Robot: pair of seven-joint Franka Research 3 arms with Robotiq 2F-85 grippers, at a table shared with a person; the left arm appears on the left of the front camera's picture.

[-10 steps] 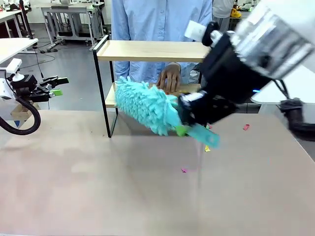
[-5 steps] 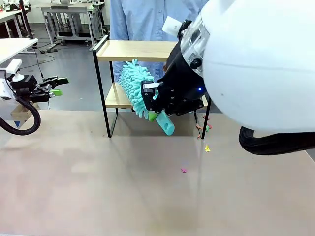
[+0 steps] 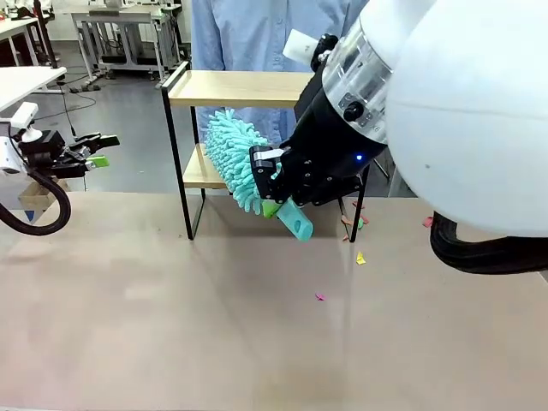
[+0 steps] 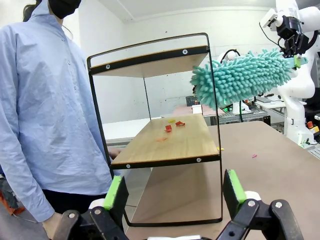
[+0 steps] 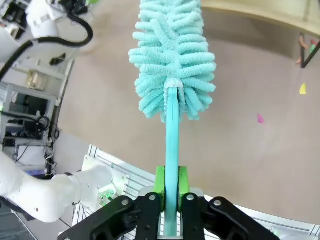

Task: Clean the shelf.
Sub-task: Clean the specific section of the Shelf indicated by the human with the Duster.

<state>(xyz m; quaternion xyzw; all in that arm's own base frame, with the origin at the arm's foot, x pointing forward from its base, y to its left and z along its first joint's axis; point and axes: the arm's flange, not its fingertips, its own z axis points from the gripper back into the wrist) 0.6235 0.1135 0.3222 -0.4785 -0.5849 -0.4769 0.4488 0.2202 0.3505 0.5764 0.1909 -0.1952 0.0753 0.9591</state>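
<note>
The shelf (image 3: 244, 87), two smooth pale wood boards in a thin black frame, stands at the far side of the desk (image 3: 171, 325). Small paper scraps (image 4: 172, 125) litter its lower board. The right claw (image 5: 170, 185) is clenched on the slim handle of a fluffy teal duster (image 3: 233, 158), whose head is at the shelf's open front. Sweeping seems in hand; next the head must reach in and brush the scraps out. The left claw (image 4: 175, 192) hangs released, well apart.

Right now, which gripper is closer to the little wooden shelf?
Right. The right gripper holds a duster right at the shelf; the left gripper hangs open, off to one side.
</note>
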